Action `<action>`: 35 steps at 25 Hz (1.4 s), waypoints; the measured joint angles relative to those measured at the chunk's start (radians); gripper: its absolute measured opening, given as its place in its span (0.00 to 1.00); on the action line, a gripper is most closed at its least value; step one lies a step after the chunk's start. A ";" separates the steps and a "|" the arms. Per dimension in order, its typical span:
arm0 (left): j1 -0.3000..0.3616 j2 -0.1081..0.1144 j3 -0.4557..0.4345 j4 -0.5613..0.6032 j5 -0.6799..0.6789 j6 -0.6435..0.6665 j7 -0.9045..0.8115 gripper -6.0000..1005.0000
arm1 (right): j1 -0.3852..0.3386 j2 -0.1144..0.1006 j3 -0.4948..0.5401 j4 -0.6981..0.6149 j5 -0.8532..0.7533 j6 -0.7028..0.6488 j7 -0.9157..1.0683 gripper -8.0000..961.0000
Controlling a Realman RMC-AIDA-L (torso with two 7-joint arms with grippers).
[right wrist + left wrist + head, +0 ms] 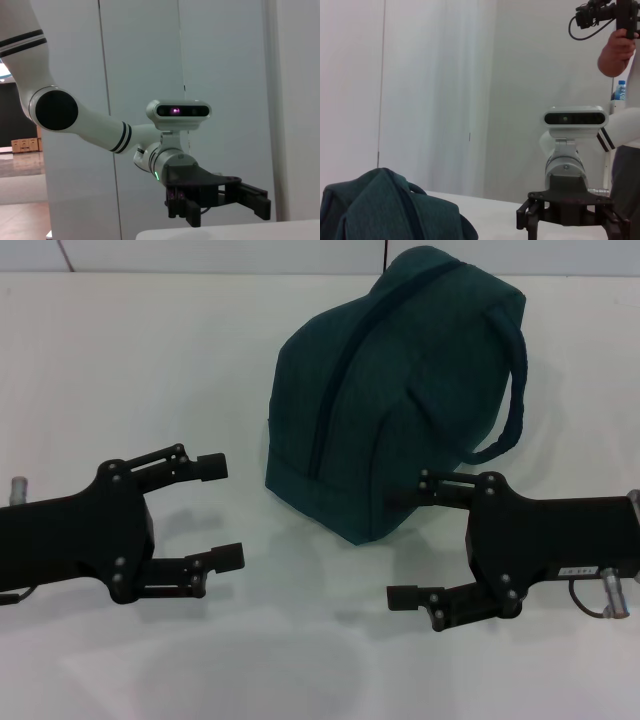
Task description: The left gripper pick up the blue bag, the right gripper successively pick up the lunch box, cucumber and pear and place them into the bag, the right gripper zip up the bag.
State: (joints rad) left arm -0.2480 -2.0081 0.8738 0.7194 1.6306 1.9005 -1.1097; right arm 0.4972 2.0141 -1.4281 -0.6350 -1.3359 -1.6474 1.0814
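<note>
on the white table [150, 370], both arms are waiting low and the bag is sitting zipped at the far side.

i am seeing the blue bag [390, 390] lying bulged on its side, its zipper [335, 390] looking closed and one handle [512, 390] looping out toward my right. the left gripper [220, 512] is hovering near the table with its fingers apart, clear of the bag, and the right gripper [412, 540] is sitting just in front of the bag's near corner, fingers apart too. i am not finding the lunch box, cucumber or pear in any view. i am worrying that the left fingers will pinch loose fabric instead of a handle, so the bag sags or slides, and that the right arm, being so close, bumps it.
</note>
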 joint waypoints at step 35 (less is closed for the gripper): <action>-0.009 -0.002 -0.001 -0.002 0.000 0.000 -0.006 0.88 | 0.000 0.005 0.000 0.002 0.005 -0.001 0.000 0.92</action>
State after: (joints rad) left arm -0.2566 -2.0096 0.8732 0.7178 1.6308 1.9005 -1.1152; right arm 0.4969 2.0188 -1.4282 -0.6334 -1.3313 -1.6480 1.0814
